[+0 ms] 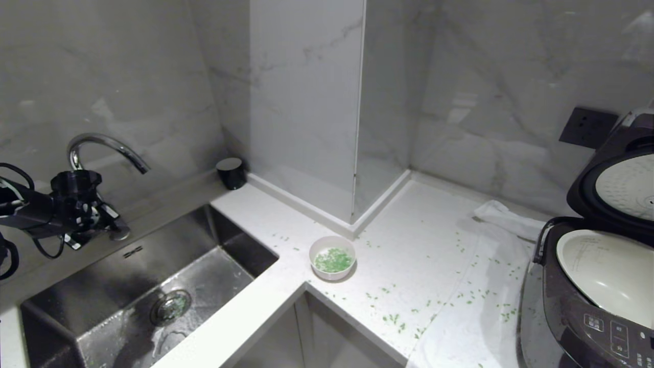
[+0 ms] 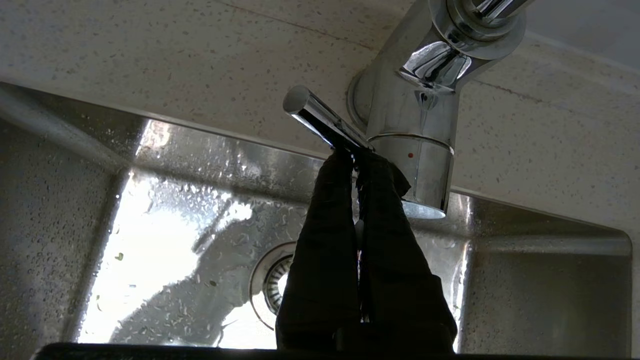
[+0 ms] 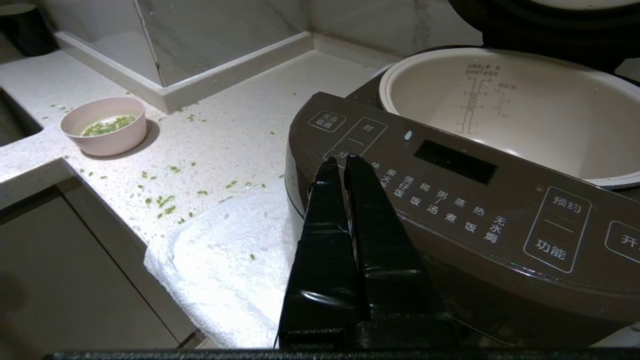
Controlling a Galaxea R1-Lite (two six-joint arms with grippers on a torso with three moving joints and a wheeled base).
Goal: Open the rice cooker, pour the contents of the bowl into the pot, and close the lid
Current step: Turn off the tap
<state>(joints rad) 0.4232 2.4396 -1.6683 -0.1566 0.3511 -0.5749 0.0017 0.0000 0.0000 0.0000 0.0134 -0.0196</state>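
Cooker (image 1: 592, 301) stood at the right end of the counter (image 1: 409, 245), lid (image 1: 613, 189) already swung up and back, dimpled underside showing. Pot (image 3: 505, 110) sat in place, cream-white and empty as far as could be seen. So the opening step was done.

Bowl (image 1: 332, 257) rested on the counter near the sink corner, well apart from the cooker, upright, with a thin layer of green bits (image 1: 333, 259) in it. Nothing held it. Many more green bits lay scattered over the counter and on the white towel (image 1: 480, 312) in front of the cooker; a few showed around the sink drain (image 1: 170, 306).

Left gripper (image 2: 356, 156) was over by the sink (image 1: 133, 296), fingers pressed together with their tips at the underside of the tap lever (image 2: 320, 120). Whether they pinched the lever or only touched it could not be told. Tap (image 1: 104, 145) stood just behind.

Right gripper (image 3: 345, 162) hung in front of the cooker's control panel (image 3: 450, 190), fingers closed, holding nothing.

Judged progress: about a third. Left to do: fetch the bowl, carry it across, tip the bits into the pot, then bring the lid down. The work at the tap looked like a side errand to the stated task.
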